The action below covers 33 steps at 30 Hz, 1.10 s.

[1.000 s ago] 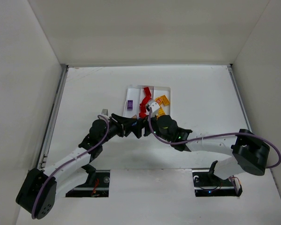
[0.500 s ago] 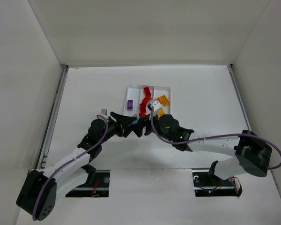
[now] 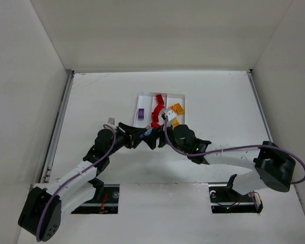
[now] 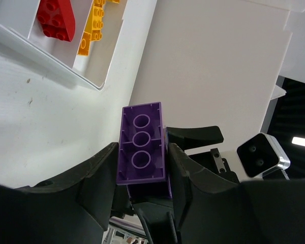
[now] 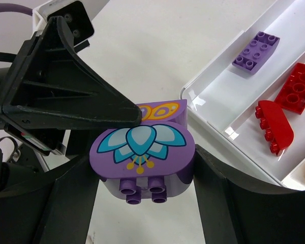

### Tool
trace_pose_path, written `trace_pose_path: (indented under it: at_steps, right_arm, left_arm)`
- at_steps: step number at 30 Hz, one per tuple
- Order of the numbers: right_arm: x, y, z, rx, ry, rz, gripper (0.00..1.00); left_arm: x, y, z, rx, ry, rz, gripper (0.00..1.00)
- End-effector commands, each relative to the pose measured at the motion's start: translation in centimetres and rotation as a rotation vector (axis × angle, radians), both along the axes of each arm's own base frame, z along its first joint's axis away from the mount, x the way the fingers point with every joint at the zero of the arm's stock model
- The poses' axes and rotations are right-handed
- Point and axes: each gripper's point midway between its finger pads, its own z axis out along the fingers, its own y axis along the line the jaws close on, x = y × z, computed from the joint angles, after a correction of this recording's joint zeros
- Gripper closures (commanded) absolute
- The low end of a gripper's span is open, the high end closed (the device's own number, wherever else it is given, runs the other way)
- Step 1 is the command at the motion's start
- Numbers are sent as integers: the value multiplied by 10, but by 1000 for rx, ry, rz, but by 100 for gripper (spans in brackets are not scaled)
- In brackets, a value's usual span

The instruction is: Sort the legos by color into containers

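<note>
left hand (image 4: 142,155) pinching a purple lego (image 4: 141,147), right hand (image 5: 142,170) pinching a flower-printed purple lego (image 5: 142,145) (joined? can't tell), just beside the tray (image 5: 218,96).

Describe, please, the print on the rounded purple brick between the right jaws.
The purple brick bears a blue-and-white flower with yellow details; clearest in right wrist view.

One camera hangs high behind me, looking down on the whole desk (image 3: 91,101), its near edge at the bottom. My left wrist camera sits close behind my left fingers (image 4: 99,173), the purple brick (image 4: 141,147) between them filling mid-frame, and faces a corner of the tray (image 4: 51,63). My right wrist camera looks closely past my right fingers (image 5: 71,203) and a flowered brick (image 5: 142,147). All three views share the tray's near end.
</note>
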Motion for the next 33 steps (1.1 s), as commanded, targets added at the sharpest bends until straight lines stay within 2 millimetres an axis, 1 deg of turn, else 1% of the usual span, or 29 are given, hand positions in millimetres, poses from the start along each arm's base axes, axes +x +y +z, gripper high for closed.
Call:
trace_pose_path:
  at_steps: [1,3,5,9,14,17,22,28,29,31,33]
  right_arm:
    - [2,2,26,86,-39,-1,48]
    - [1,3,24,86,-33,1,48]
    - [0,3,22,85,-27,5,48]
    - [-1,-1,18,88,-16,2,50]
    - [-4,-10,22,105,-12,-3,53]
    - [-9,-15,27,121,-13,5,54]
    - [-15,-19,32,143,-10,22,54]
    - [-18,-21,34,148,-8,31,53]
    - [-14,-21,33,144,-10,24,53]
    - [0,-20,26,112,10,-4,53]
    - [20,-16,16,65,37,-46,52]
  left_arm:
    - [5,0,20,-8,-59,2,62]
    - [5,-1,19,-8,-62,2,65]
    - [6,-1,20,-8,-66,3,71]
    - [6,1,19,7,-72,6,75]
    - [10,10,14,54,-78,24,84]
    - [11,15,13,92,-88,35,89]
    - [18,35,7,148,-92,94,91]
    - [25,49,1,178,-94,135,92]
    - [26,51,1,183,-95,138,92]
    - [27,52,1,197,-111,142,92]
    - [29,55,3,220,-133,148,92]
